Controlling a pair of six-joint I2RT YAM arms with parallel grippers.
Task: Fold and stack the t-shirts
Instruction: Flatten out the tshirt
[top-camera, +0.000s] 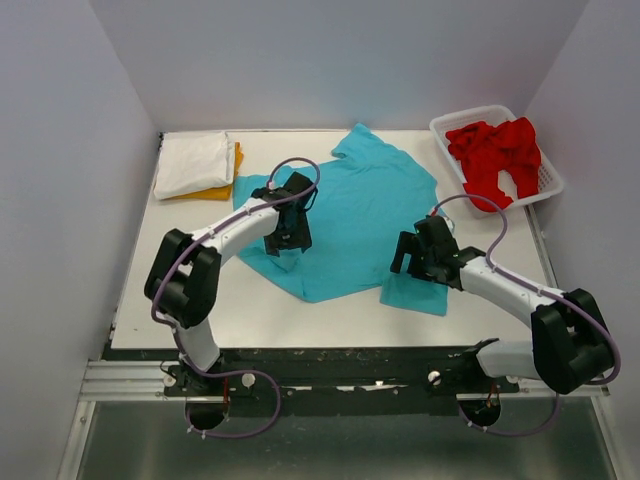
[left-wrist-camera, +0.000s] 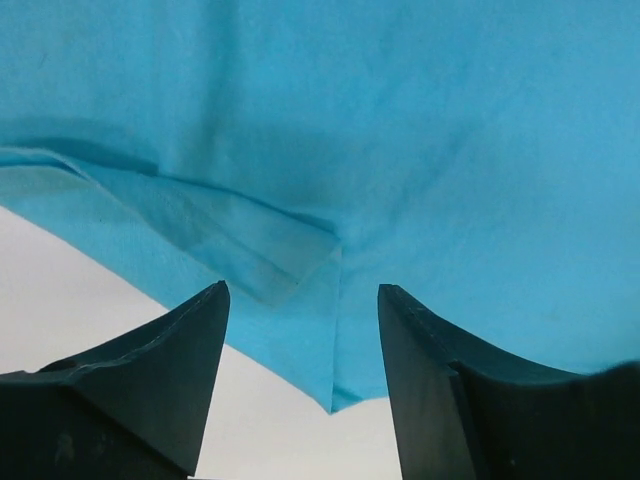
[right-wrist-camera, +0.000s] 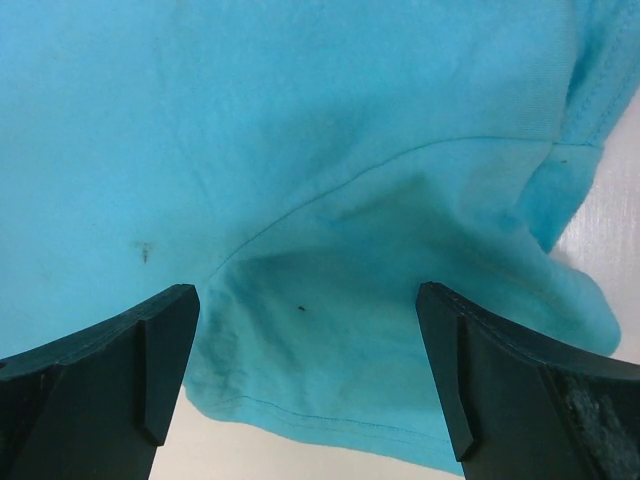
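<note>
The turquoise t-shirt (top-camera: 360, 210) lies spread on the white table (top-camera: 143, 308), partly folded at its left edge. My left gripper (top-camera: 287, 242) is open over its left side; in the left wrist view a folded corner of the shirt (left-wrist-camera: 330, 330) lies between the fingers (left-wrist-camera: 170, 370). My right gripper (top-camera: 412, 258) is open above the shirt's near right sleeve (top-camera: 415, 290); in the right wrist view the sleeve hem (right-wrist-camera: 330, 400) lies between the fingers (right-wrist-camera: 480, 380). Red t-shirts (top-camera: 495, 155) fill the basket. A folded white t-shirt (top-camera: 193, 162) lies on a folded orange one (top-camera: 228, 188).
The white slatted basket (top-camera: 549, 183) stands at the back right corner. The folded stack is at the back left. Grey walls close the table on three sides. Bare table shows along the near edge.
</note>
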